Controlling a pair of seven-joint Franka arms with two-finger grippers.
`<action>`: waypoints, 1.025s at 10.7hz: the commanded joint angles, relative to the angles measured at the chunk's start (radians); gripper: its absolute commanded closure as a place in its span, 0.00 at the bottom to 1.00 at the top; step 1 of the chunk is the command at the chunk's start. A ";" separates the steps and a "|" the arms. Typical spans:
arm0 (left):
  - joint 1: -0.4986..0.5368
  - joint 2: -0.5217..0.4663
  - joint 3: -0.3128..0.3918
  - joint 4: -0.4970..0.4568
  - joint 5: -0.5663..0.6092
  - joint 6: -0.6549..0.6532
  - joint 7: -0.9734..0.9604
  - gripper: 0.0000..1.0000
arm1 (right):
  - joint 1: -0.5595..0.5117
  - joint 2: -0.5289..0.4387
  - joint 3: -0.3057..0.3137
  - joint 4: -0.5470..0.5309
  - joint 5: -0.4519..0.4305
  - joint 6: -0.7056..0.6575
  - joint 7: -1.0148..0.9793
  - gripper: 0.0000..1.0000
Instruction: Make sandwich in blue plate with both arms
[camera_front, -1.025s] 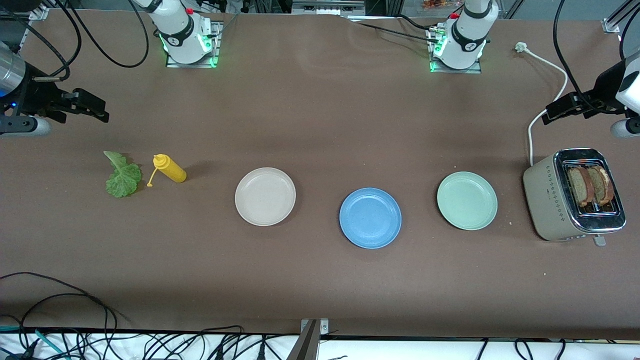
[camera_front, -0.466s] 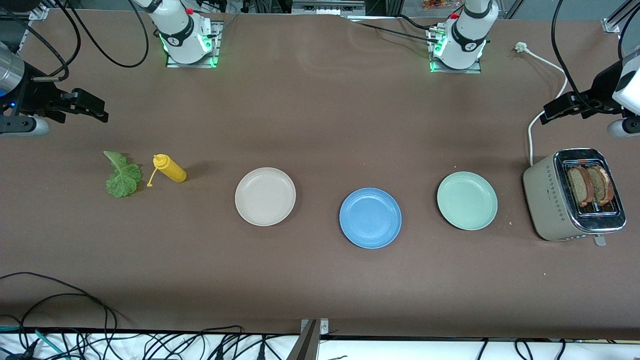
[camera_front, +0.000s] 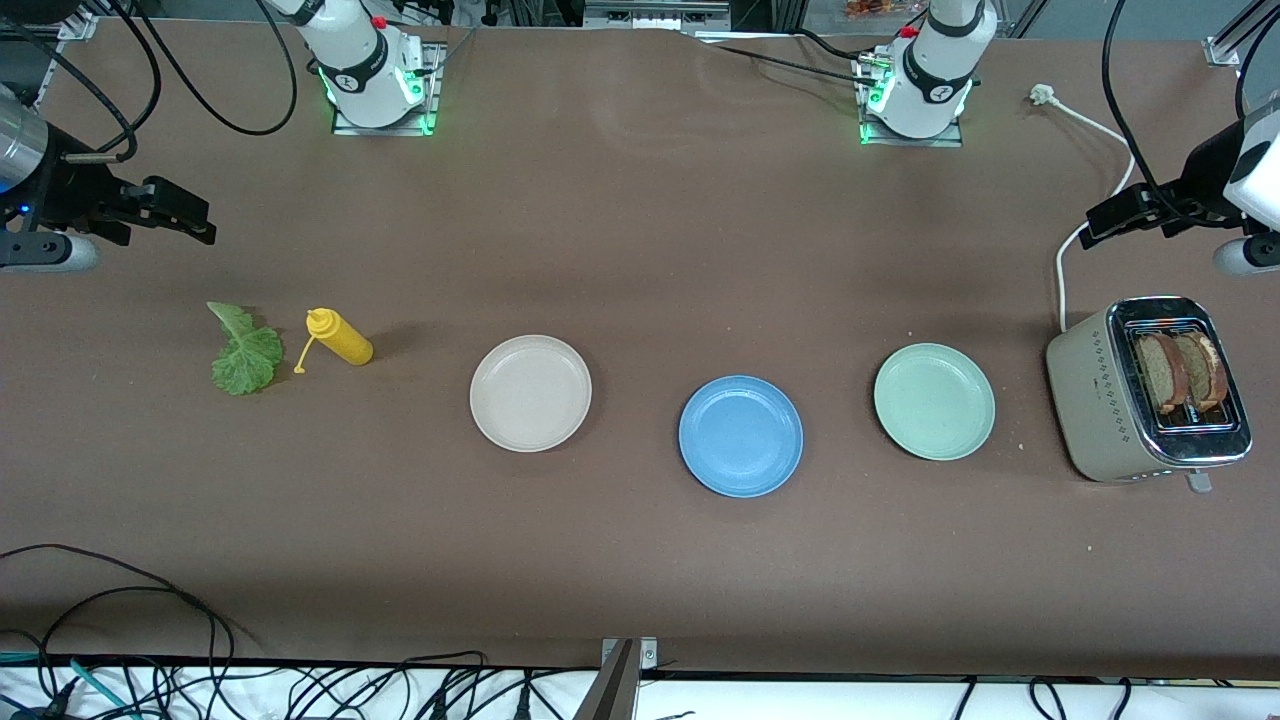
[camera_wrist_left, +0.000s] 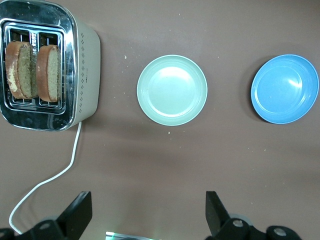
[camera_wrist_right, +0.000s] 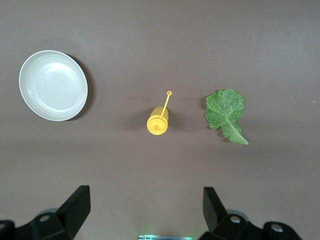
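Now blue plate (camera_front: 741, 436) bare, 2 end effectors wide

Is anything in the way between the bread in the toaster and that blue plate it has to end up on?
The pale mint-green round plate lies on the table between the beige toaster holding the two brown bread slices and the round sky-blue plate. It is flat and low, so a lifted slice would probably pass over it. Nothing else stands between them.

The blue plate (camera_front: 741, 436) sits between two other plates (camera_front: 531, 393) (camera_front: 934, 401); bread slices (camera_front: 1180, 372) stand in the toaster (camera_front: 1100, 400).
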 joint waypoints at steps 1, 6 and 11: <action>-0.007 0.007 0.004 0.029 0.018 -0.019 0.014 0.00 | -0.009 -0.017 0.003 -0.010 0.001 -0.012 0.001 0.00; 0.004 0.025 0.011 0.032 0.020 -0.006 0.016 0.00 | -0.010 -0.017 0.001 -0.010 0.010 -0.011 0.002 0.00; 0.015 0.134 0.013 0.036 0.180 0.089 0.017 0.00 | -0.012 -0.016 -0.001 -0.010 0.012 -0.008 -0.007 0.00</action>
